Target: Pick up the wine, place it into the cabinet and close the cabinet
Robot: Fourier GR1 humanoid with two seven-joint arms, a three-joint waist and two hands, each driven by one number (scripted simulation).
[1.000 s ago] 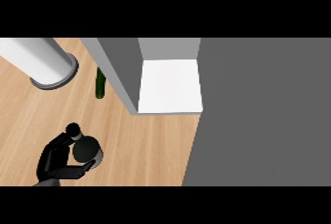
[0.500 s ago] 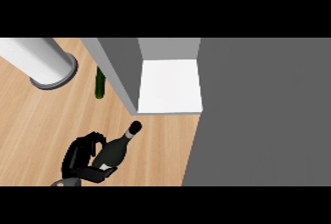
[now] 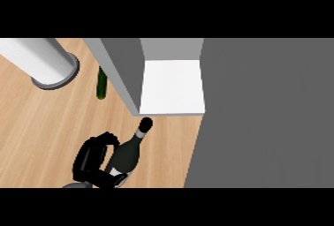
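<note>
A black hand (image 3: 93,161) is coming in from the lower edge of the head view, left of the middle, with its fingers curling round the body of a dark glass wine bottle (image 3: 128,153). Which of the robot's hands it is cannot be told. The bottle is lying tilted above the light wooden worktop (image 3: 46,128), its neck pointing up and to the right, with its cap just below the front edge of the white cabinet shelf (image 3: 173,86). A grey cabinet side panel (image 3: 120,70) is standing at the shelf's left, and a broad dark grey surface (image 3: 267,114) is filling the view's right side. A slim green object (image 3: 102,84) is lying on the worktop just left of the panel. A white cylinder with a grey base (image 3: 40,59) is standing at the upper left.
</note>
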